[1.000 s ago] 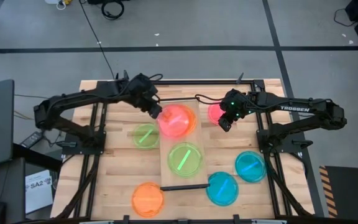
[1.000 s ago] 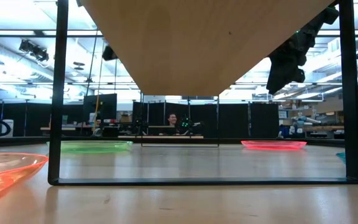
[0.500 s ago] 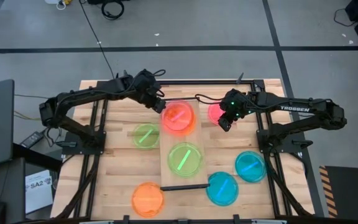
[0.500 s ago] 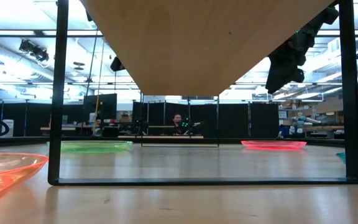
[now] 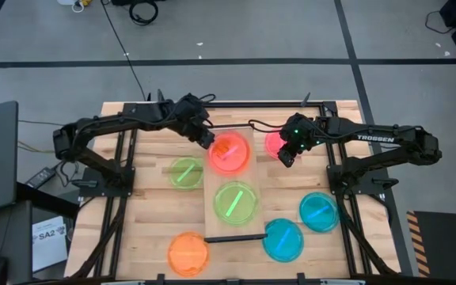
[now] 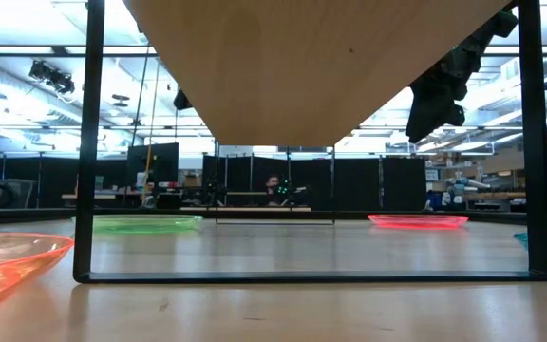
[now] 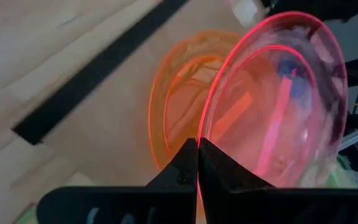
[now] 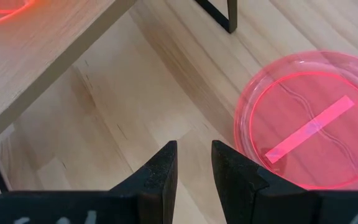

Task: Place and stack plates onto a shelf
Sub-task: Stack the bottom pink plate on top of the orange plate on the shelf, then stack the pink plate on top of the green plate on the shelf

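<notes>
Pinching the pink plate (image 7: 278,106) by its thin rim, the left gripper (image 5: 204,138) tilts it over the orange plate (image 7: 179,106) on the shelf (image 5: 212,207); light, slippery plastic; right gripper (image 8: 192,163) parted, empty

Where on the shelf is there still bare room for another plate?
The shelf is bare only at its near end, between the green plate and the dark end frame. The far end is crowded: the left gripper holds a pink plate over an orange one.
</notes>
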Controlling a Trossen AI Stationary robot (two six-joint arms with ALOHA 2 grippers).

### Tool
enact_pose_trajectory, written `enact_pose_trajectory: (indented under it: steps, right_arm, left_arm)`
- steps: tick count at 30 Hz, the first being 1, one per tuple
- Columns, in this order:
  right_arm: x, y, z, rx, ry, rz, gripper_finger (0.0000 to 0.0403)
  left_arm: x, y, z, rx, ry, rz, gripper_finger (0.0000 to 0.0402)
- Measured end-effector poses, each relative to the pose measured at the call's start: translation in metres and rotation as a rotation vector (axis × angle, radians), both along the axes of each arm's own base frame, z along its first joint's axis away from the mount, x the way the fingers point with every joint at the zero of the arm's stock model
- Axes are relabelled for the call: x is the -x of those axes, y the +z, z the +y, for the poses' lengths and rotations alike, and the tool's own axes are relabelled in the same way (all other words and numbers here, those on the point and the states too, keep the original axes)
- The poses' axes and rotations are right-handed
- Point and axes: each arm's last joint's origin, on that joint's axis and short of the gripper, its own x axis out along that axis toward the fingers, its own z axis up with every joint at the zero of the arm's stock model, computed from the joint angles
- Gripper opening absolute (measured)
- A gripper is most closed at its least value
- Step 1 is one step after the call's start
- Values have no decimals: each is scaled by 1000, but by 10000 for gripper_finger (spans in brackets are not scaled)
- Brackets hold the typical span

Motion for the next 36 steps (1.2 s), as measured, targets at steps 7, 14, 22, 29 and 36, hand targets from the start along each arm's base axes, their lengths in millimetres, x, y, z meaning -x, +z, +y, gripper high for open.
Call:
enact_pose_trajectory:
  steps: [7, 14, 22, 29, 36]
  right_arm:
    - [0, 0, 0, 1, 0, -3, 105]
    - [0, 0, 0, 1, 0, -3, 105]
    - [0, 0, 0, 1, 0, -3, 105]
    - [0, 0, 0, 1, 0, -3, 105]
    - [0, 0, 0, 1, 0, -3, 105]
  left_arm:
    - [-6, -6, 1, -10, 4, 8, 7]
    - [-5, -7, 2, -9, 10, 15, 9]
    - [-6, -7, 2, -4, 16, 14, 16]
    - [-6, -7, 2, -6, 17, 12, 61]
    - [-7, -5, 3, -15, 17, -7, 93]
